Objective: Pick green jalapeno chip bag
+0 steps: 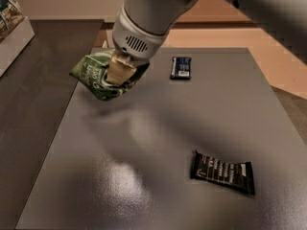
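Observation:
The green jalapeno chip bag (96,78) is crumpled and held in the air above the far left part of the grey table (158,128). My gripper (119,71) hangs from the white arm at the top of the view and is shut on the bag, with one tan finger (117,70) pressed across its middle. The bag's shadow falls on the table just below it. The other finger is hidden behind the bag.
A small dark blue packet (181,67) lies at the far middle of the table. A flat black wrapped bar (223,172) lies at the near right. A white bin (12,35) with packets stands at the far left, off the table.

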Robot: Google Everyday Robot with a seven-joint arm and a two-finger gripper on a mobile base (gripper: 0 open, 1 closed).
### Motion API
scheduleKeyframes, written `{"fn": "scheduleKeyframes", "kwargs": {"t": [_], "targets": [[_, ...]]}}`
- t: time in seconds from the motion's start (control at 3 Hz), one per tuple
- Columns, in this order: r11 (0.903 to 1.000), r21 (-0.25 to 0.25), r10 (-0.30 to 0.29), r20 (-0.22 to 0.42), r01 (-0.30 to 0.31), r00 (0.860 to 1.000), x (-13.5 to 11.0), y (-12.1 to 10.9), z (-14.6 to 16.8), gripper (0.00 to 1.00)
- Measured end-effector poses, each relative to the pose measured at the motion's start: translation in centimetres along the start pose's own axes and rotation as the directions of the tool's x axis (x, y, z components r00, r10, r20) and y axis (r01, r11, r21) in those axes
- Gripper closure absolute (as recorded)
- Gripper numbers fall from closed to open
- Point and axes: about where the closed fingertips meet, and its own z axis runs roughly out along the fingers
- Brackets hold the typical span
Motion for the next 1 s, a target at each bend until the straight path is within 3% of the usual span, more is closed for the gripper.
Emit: {"fn": "scheduleKeyframes", "kwargs": {"t": [0.67, 1.0], "targets": [[0.9923, 0.101, -0.075, 0.034, 0.072, 0.997, -1.1, -2.3, -6.7, 1.0], [0.9923, 0.101, -0.075, 0.034, 0.072, 0.997, -1.1, -2.3, -6.7, 1.0]]}}
